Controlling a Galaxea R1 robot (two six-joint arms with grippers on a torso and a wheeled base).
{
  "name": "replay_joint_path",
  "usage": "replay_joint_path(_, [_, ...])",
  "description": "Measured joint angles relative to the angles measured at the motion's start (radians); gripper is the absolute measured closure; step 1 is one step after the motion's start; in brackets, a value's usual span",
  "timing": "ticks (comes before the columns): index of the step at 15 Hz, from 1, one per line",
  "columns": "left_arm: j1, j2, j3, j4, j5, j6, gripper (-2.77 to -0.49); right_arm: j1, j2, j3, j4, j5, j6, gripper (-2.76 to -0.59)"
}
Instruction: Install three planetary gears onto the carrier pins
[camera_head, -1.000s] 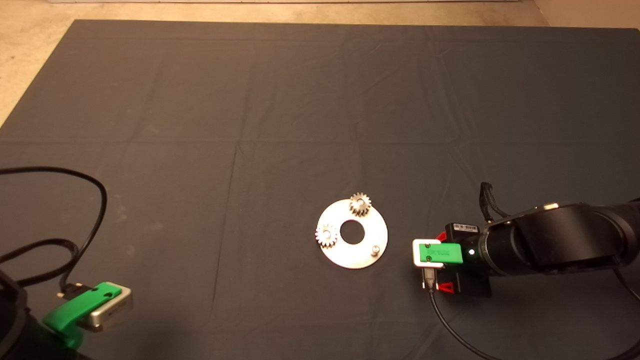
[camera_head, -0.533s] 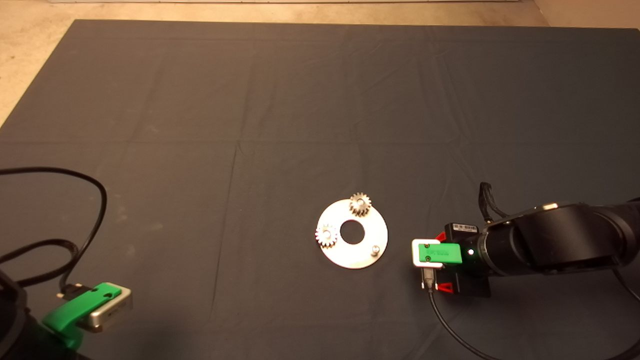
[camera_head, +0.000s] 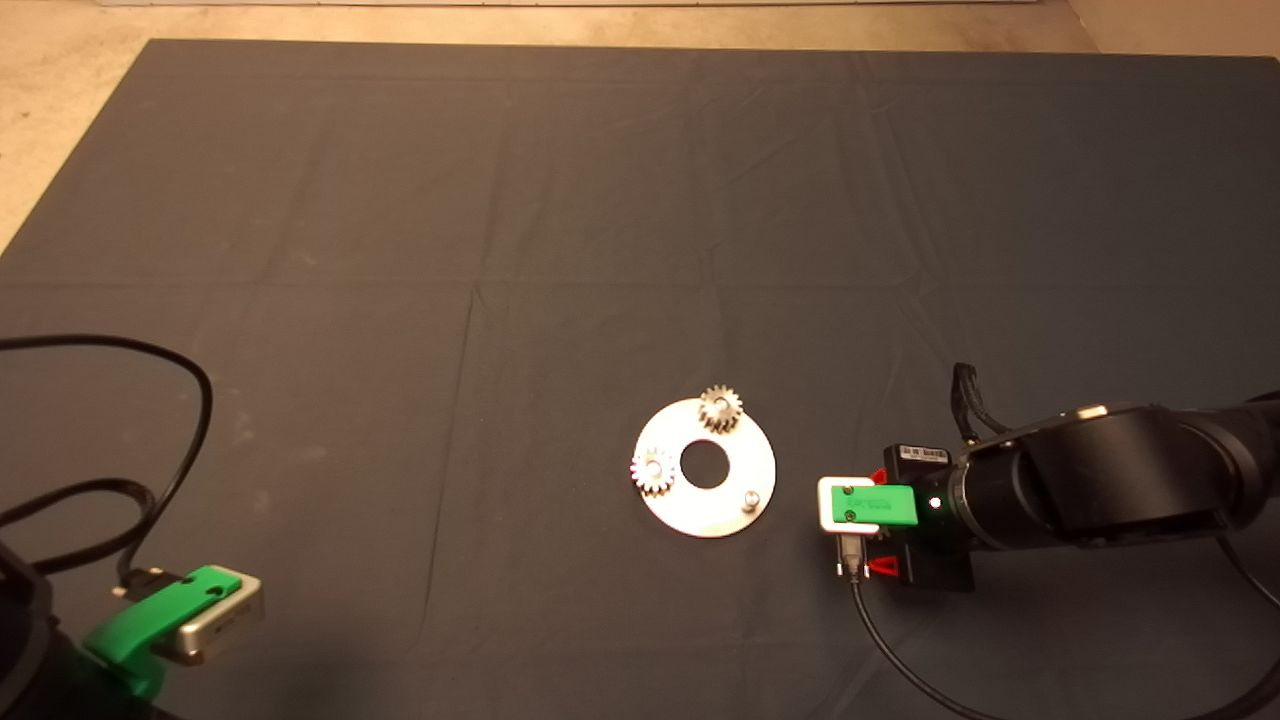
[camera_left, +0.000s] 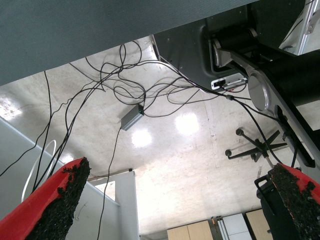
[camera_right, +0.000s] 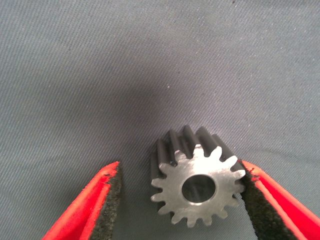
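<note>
The left green gripper (camera_head: 175, 620) waits, fingers spread, at the dark mat's (camera_head: 400, 200) near-left corner. Centrally, a shiny round metal disc (camera_head: 706, 505) carries 2 small silvery toothed gears (camera_head: 720, 408) and 1 bare pin (camera_head: 751, 497). The right green gripper (camera_right: 182, 200) brackets, unclosed, a 3rd gear (camera_right: 197, 186).

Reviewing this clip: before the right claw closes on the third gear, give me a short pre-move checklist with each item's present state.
1. Gear sits between right claw fingers: ok.
2. Claw shut on gear: not ok; one pad is at the teeth, the other is apart.
3. One carrier pin free on the disc: ok.
4. Two gears seated on their pins: ok.
5. Left claw clear of the work, parked off the mat's edge: ok.
6. Gear bore unobstructed: ok.
</note>
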Motion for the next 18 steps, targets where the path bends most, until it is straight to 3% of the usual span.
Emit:
replay_joint_path(12, [0.000,0.000,0.000,-0.010,0.000,0.000,-2.62,0.000,0.005,-0.023,-0.002,0.000,0.000,-1.17])
replay_joint_path(18, [0.000,0.000,0.000,-0.011,0.000,0.000,-2.62,0.000,0.007,-0.023,-0.002,-0.001,0.020,-1.12])
